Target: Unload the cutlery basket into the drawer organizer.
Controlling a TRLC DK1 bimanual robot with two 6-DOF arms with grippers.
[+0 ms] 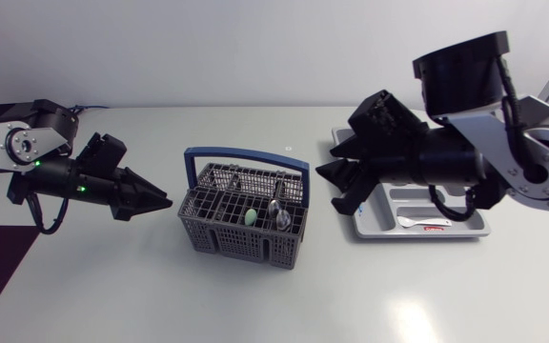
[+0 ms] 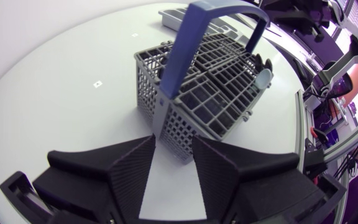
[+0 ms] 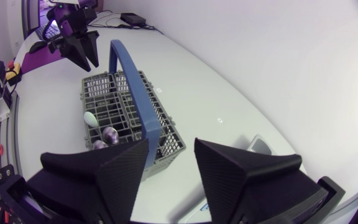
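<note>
Cutlery basket [image 1: 241, 238]: grey mesh, and there it stood, square on the white table [image 1: 112, 295] with an arm on either side.
Blue handle [image 1: 246, 152]: arched upright over the basket's long axis, and nothing had hold of it.
Pale green spoon [image 1: 252, 217]: inside the basket, bowl up, in a compartment near its middle.
Metal spoons [image 1: 275, 207]: two of them, bowls up, in the basket just beside the green one, all on the same side of the handle.
Drawer organizer [image 1: 446, 234]: the pale grey tray lay to the basket's right, clear of it, partly hidden under the right arm.
White spoon [image 1: 422, 222]: already flat in a slot of the organizer, on its side away from the basket.
Left gripper [image 2: 174, 140]: just off the basket's left end, aimed straight at the corner wall below the handle's foot, close but not touching.
Left jaws: parted by a narrow gap, the fingers [image 2: 132, 171] held nothing.
Right gripper [image 3: 171, 142]: off the basket's right end, between basket and organizer, and it faced the basket.
Right jaws: spread apart and empty, the basket's corner showed through the gap between the fingers [image 3: 229, 168].
</note>
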